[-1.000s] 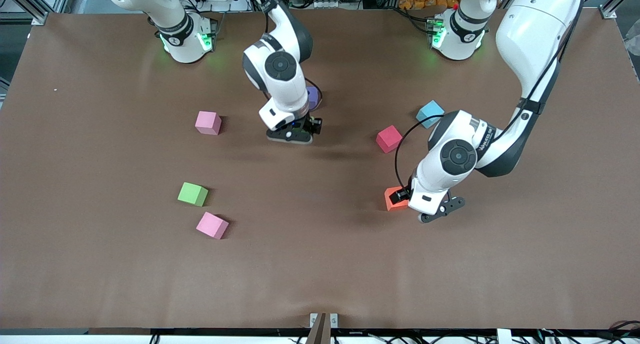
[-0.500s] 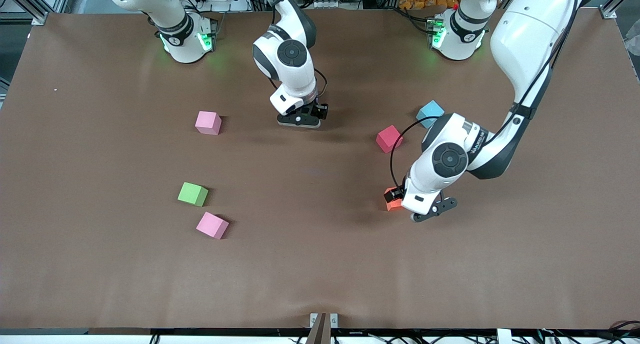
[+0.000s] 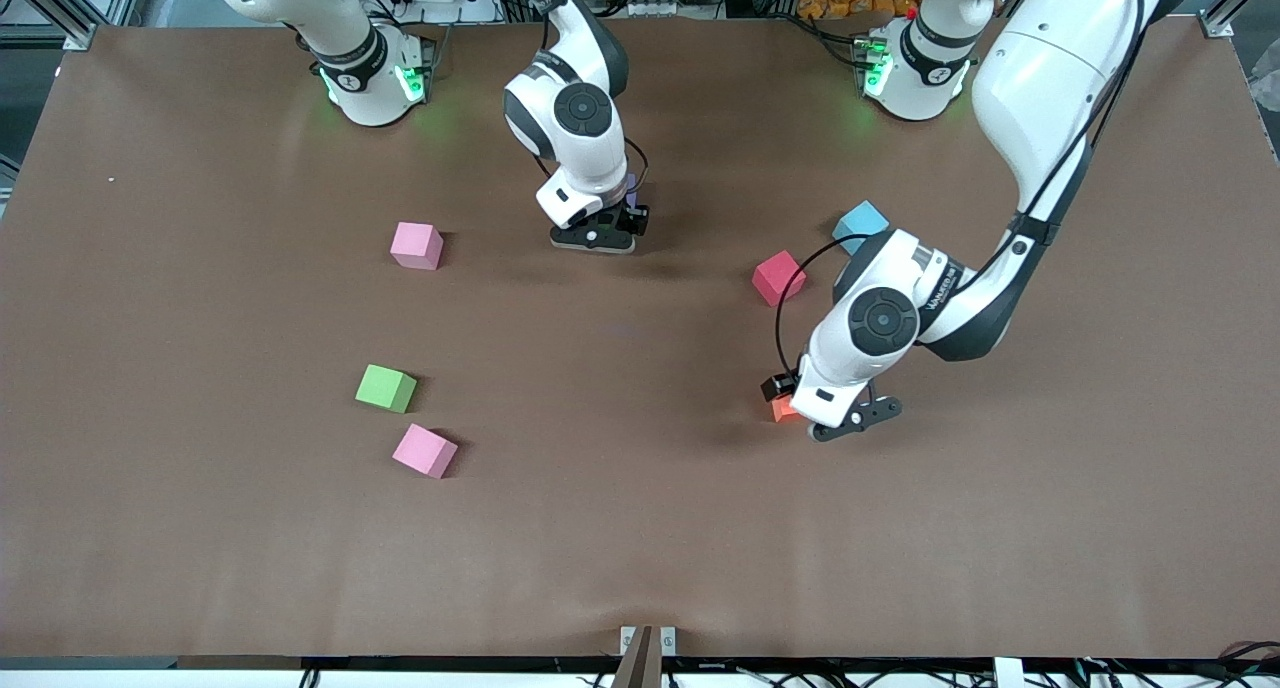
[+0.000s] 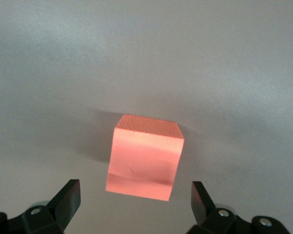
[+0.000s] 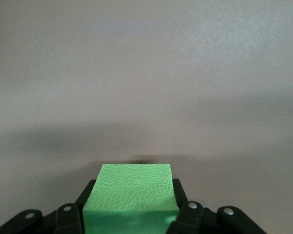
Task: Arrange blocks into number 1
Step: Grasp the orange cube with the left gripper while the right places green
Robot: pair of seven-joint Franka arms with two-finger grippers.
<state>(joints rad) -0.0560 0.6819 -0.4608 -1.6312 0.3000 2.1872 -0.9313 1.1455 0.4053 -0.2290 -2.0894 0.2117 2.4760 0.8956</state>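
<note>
Between the fingers of the right hand (image 5: 132, 214) we see a green block (image 5: 131, 196) pinched, a thing only the right wrist view shows; in the front view that hand (image 3: 597, 236) has moved back toward the bases since a second ago and now covers most of the purple block (image 3: 630, 185). The left hand (image 4: 136, 207), spread wide, has crept over the orange block (image 4: 145, 157) resting on the desk (image 3: 640, 528); the front view shows just a sliver of that block (image 3: 782, 408). The other green block (image 3: 385, 388) and the red block (image 3: 777, 277) lie unmoved.
</note>
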